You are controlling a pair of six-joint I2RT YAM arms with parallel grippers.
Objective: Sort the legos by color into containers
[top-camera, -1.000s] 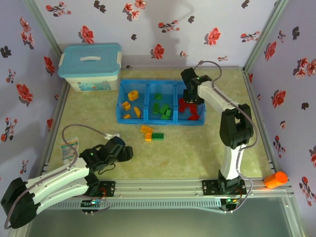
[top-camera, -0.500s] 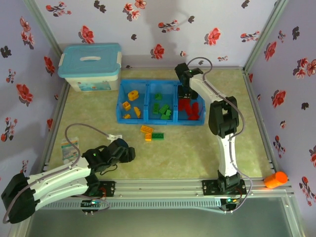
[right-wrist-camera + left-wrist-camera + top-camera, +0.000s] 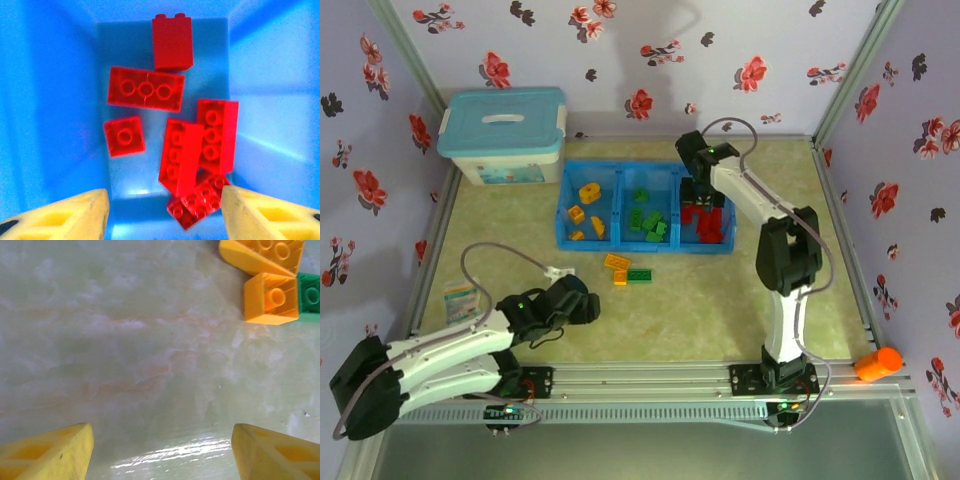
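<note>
The containers are three compartments of a long blue tray. Orange-yellow legos lie in the left one, green legos in the middle, red legos in the right. My right gripper hangs open over the red compartment. In its wrist view several red legos lie on the blue floor beyond the gripper. My left gripper is open low over the table. Ahead of it lie two orange bricks and a green brick, also seen from above.
A white storage box with a pale-blue lid stands at the back left. A small paper card lies by the left wall. An orange object sits by the wall at right. Flowered walls close in three sides.
The right gripper has opened over the red compartment and shifted slightly left. The left gripper has slid right, closer to the loose bricks.
</note>
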